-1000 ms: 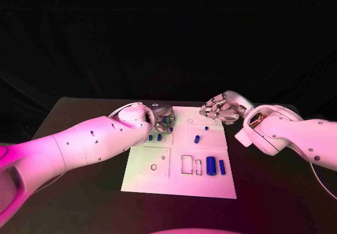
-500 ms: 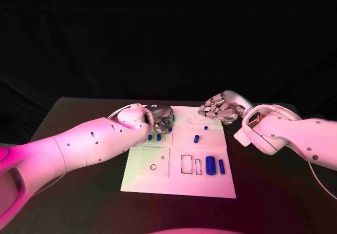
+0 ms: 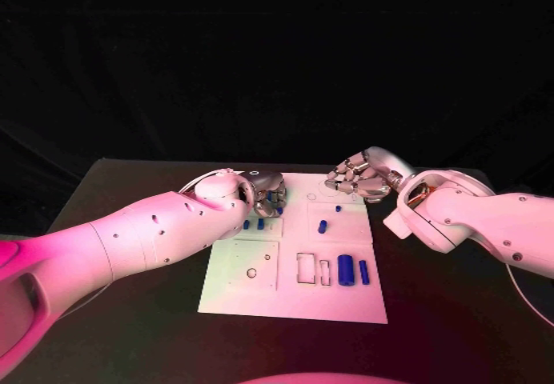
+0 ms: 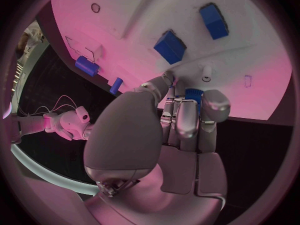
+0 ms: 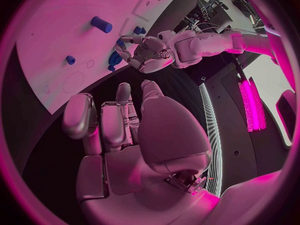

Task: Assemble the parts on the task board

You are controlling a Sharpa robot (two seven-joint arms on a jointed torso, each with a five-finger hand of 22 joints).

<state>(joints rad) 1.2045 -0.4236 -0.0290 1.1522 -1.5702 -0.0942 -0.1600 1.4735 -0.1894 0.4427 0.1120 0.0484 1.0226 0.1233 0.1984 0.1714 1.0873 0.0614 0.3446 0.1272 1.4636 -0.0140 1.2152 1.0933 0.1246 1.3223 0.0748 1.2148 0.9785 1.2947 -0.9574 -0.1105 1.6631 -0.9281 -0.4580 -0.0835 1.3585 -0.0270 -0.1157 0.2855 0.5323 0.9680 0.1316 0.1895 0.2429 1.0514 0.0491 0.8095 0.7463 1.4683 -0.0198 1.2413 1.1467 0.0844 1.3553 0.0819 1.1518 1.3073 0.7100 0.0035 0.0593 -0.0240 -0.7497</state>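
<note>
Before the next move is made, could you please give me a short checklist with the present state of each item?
1. Left hand has a blue part at its fingertips: ok, though whether the grip is firm: cannot tell.
2. Right hand carries nothing: ok, its fingers are curled in over the board's far right edge.
3. White board lies flat on the table: ok.
4. Large blue cylinder and thin blue piece lie apart from both hands: ok.
5. Which slot the held part belongs in: cannot tell.
</note>
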